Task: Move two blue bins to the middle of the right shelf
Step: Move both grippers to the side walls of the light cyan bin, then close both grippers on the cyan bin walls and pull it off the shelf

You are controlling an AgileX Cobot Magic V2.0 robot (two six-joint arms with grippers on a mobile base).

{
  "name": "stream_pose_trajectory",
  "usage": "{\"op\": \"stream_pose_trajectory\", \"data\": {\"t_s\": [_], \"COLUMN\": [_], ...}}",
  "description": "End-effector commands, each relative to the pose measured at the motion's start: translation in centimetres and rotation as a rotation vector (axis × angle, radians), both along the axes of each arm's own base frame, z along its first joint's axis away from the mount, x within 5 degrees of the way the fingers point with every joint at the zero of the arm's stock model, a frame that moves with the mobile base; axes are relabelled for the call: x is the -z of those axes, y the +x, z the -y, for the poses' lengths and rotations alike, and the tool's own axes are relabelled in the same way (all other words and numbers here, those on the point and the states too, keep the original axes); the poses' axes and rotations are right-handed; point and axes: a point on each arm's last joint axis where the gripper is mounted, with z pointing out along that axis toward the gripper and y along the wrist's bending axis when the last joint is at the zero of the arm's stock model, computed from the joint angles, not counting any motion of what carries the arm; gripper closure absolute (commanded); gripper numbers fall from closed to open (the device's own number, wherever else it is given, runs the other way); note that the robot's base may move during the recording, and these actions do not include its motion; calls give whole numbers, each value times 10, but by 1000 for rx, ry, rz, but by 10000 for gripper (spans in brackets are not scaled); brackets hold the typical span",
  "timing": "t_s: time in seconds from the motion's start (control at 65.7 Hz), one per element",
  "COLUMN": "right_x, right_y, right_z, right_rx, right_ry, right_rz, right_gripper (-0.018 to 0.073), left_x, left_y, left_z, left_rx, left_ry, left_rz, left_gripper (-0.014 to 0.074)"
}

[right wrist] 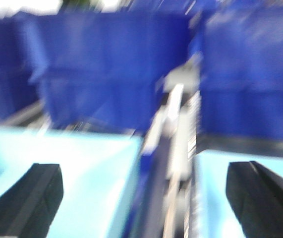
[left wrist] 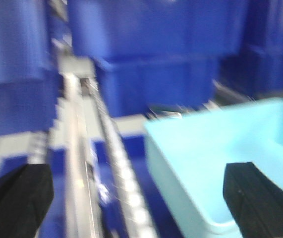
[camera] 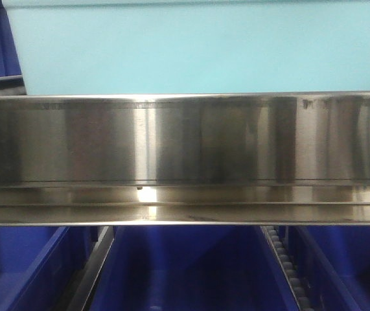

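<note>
A pale blue bin [camera: 197, 48] fills the top of the front view, resting above a steel shelf beam [camera: 185, 139]. In the blurred left wrist view a pale blue bin [left wrist: 230, 158] lies at the lower right; my left gripper [left wrist: 139, 198] is open, one finger [left wrist: 15, 198] over the rail side, the other finger [left wrist: 260, 198] over the bin's inside, straddling its left wall. In the blurred right wrist view one pale blue bin [right wrist: 67, 173] is at the lower left and another pale blue bin [right wrist: 215, 198] at the lower right. My right gripper [right wrist: 141, 198] is open above the divider between them.
Dark royal-blue bins [left wrist: 151, 54] stand stacked behind in both wrist views, with dark blue bins [camera: 185, 272] also on the level below the beam. A roller rail [left wrist: 126, 183] runs beside the pale bin. A metal divider [right wrist: 178, 148] separates the two lanes.
</note>
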Motion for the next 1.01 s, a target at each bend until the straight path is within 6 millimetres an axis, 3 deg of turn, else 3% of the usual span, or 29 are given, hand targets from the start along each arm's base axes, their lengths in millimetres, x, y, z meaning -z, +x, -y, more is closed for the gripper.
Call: {"op": "stream_pose_trajectory", "data": {"t_s": [0.0,0.213,0.396,0.533,0.655,0.838,0.99], "right_x": [-8,-29,-30,-19,-4,17,33], "right_y": [20,73,114,149,168,187,199], "right_z": [-9,-27,-37,-45,-50,-57,-66], "right_rx": [-41,-86,-107,-89,-86,-84,-96], "right_ry": [-33,-112,-202,-220,-223,-227,-239], "right_rz": [-73,-330,-563,-645,-701,-772,-822], "right_gripper": [-10,-10,-10,-10,-10,-10,-10], "left_x": [-4,-15,-15,-7,-3,10,25], "left_y": [20,76,117,147,169,182,193], "left_z": [13,37,49,56,71,99,104], "left_rx": [47,60,12,-50,-76,-97,-146], "left_ry": [17,75,86,112,112,166,143], "left_rz": [-100,-348,-517,-649,-656,-661,-704], "left_gripper": [-5,-5,6,17,17,17,17]}}
